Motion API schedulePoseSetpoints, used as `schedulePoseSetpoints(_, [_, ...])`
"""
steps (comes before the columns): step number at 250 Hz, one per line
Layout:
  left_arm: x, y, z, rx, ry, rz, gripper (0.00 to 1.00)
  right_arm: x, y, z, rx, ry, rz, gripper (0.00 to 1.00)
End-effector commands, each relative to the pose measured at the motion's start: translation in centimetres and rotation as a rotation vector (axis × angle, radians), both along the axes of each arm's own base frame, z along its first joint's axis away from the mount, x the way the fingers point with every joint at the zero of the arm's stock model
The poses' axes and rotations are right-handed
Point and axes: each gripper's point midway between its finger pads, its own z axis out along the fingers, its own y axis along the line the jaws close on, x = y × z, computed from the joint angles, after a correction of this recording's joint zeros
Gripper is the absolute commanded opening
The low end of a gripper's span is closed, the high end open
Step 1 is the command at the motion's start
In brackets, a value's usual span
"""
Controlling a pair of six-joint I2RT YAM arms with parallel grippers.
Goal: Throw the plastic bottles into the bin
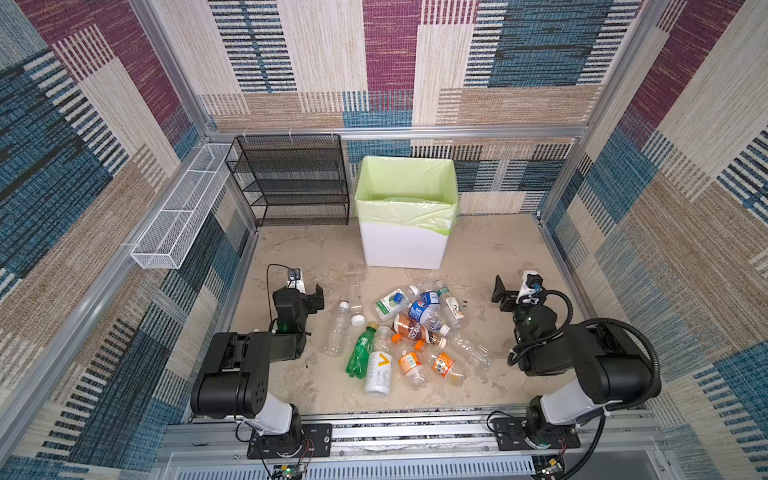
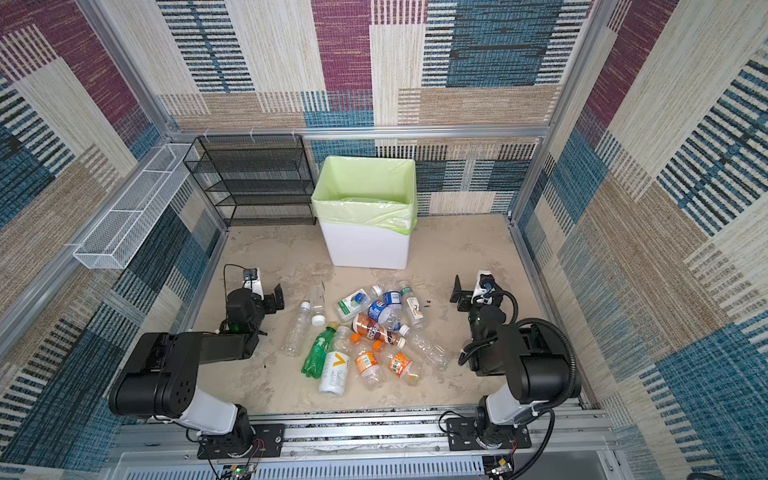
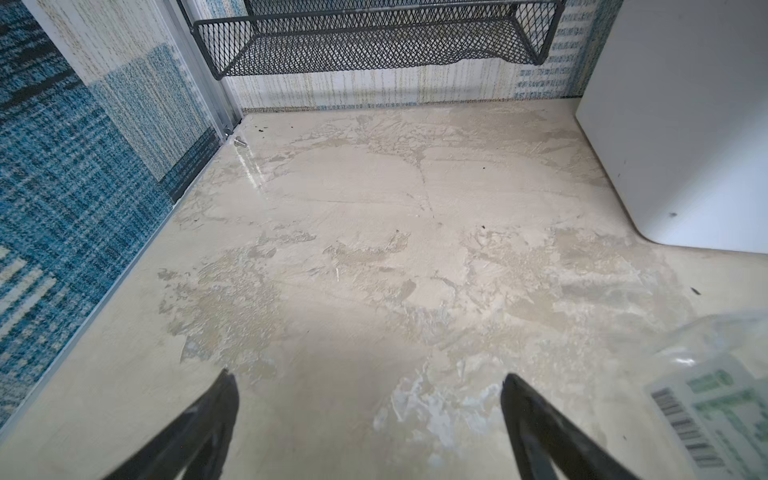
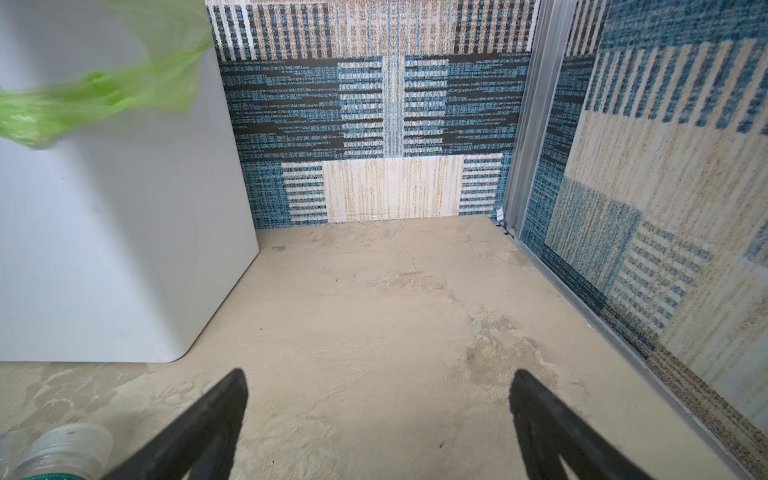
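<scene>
Start step: plastic bottles all lay on table near bin. Left gripper, right gripper: jaws released, empty. Next move probably needed reach to outer bottle.

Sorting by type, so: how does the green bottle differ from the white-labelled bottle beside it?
The green bottle is tinted green throughout; the white-labelled bottle is clear at the neck with a white label bearing a yellow mark. The green bottle looks slimmer, the white-labelled bottle wider. Both lie on their sides, side by side, necks toward the bin.
</scene>
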Motion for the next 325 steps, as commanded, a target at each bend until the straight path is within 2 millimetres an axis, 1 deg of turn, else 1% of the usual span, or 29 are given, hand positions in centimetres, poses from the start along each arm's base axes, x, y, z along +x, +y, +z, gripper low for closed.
schedulePoseSetpoints(1, [0.2,-0.1,0.2,-0.014,-0.006,0.0,0.99,0.1,0.0,0.6,-0.005,-0.02,-0.003,0.99])
schedulePoseSetpoints(184, [0.4,-0.1,0.1,-0.039,0.005,-0.022,0.99,0.1,0.0,0.5,0.0,-0.015,0.004,0.99])
schedulePoseSetpoints(203, [0.4,-0.1,0.1,-0.039,0.003,-0.022,1.0,0.2,0.1,0.4,0.004,-0.012,0.021,0.99])
schedulePoseSetpoints(224, [0.4,0.0,0.2,-0.04,0.002,-0.023,0.92,0.2,0.0,0.4,0.007,-0.011,0.023,1.0])
schedulePoseSetpoints(244, [0.3,-0.1,0.2,-0.039,-0.003,-0.024,0.79,0.1,0.1,0.5,0.007,-0.015,0.028,0.91])
schedulePoseSetpoints(256, [0.4,-0.2,0.9,-0.037,-0.002,-0.028,0.73,0.6,0.0,0.7,0.009,0.001,0.021,0.88])
schedulePoseSetpoints(266, [0.4,0.1,1.8,-0.032,0.015,-0.011,0.71,1.6,-0.1,1.0,0.011,0.046,0.015,0.86])
schedulePoseSetpoints(271, [0.5,0.4,2.5,-0.03,0.024,0.007,0.7,2.2,-0.3,1.1,0.011,0.079,0.004,0.85])
schedulePoseSetpoints(277, [0.2,0.8,2.7,-0.028,0.057,0.033,0.68,3.0,-0.6,1.5,0.013,0.109,-0.013,0.84])
schedulePoseSetpoints(291, [0.2,2.4,4.8,-0.03,0.057,0.145,0.66,4.2,-1.1,2.6,0.048,0.161,-0.044,0.83])
schedulePoseSetpoints(306, [0.0,3.0,7.1,-0.07,0.056,0.214,0.65,5.0,-0.3,3.7,0.1,0.202,-0.005,0.81])
schedulePoseSetpoints(318, [0.1,2.6,9.1,-0.11,0.049,0.212,0.65,5.2,0.4,4.1,0.153,0.238,0.022,0.79])
schedulePoseSetpoints(325, [0.2,2.0,10.1,-0.129,0.046,0.193,0.65,5.1,0.9,4.1,0.178,0.266,0.037,0.79])
